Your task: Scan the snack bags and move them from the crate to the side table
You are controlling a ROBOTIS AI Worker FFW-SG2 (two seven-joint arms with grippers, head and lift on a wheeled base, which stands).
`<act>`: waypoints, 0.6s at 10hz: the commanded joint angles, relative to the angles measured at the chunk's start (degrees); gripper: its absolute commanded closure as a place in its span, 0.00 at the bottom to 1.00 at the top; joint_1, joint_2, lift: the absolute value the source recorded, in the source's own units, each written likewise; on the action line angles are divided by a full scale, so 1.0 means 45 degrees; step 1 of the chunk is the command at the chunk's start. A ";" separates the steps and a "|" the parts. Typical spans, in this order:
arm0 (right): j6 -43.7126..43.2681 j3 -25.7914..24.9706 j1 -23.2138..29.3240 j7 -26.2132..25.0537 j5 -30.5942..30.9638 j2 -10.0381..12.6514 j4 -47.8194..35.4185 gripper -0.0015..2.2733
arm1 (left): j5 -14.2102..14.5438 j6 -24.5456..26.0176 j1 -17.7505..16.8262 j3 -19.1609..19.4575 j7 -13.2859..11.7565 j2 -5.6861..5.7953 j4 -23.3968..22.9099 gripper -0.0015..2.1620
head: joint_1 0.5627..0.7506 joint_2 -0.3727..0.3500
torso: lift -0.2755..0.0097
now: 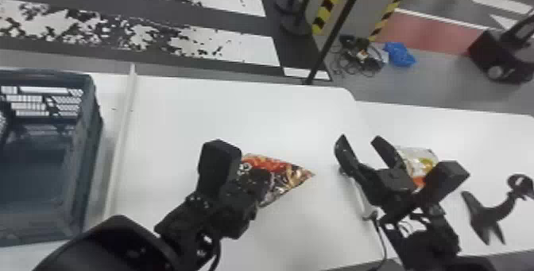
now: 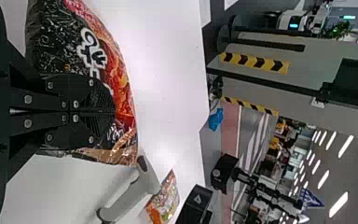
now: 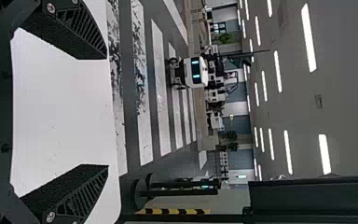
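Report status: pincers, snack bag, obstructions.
Left pincer closed on red-and-black snack bag. Right pincer open, empty. Nothing appears in the way.

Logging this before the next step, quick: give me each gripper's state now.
Left gripper: closed, its fingers pinching the red-and-black snack bag.
Right gripper: open, fingers wide apart, nothing held between them.

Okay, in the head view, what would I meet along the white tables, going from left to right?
Dark blue-grey plastic crate, thin white raised strip, red-and-black glossy snack bag in the left gripper, right gripper's spread black fingers, smaller clear-and-orange bag, black forked object with a ringed end.
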 commanded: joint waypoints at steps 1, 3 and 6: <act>0.0000 0.0004 0.0000 0.0009 0.0019 0.0048 -0.0018 0.04 | 0.0486 -0.0194 0.0006 0.0121 -0.0117 -0.0036 0.0281 0.97 | 0.70 0.03 | 0.66; -0.0040 -0.0016 0.0078 0.0009 0.0019 0.0048 -0.0038 0.04 | 0.2596 -0.1405 0.0534 0.1528 -0.2149 -0.0036 0.0613 0.58 | 0.70 0.03 | 0.66; -0.0040 -0.0016 0.0136 0.0009 0.0019 0.0087 -0.0155 0.04 | 0.1853 -0.1483 0.1159 0.1918 -0.1778 0.0022 -0.0208 0.01 | 0.70 0.03 | 0.66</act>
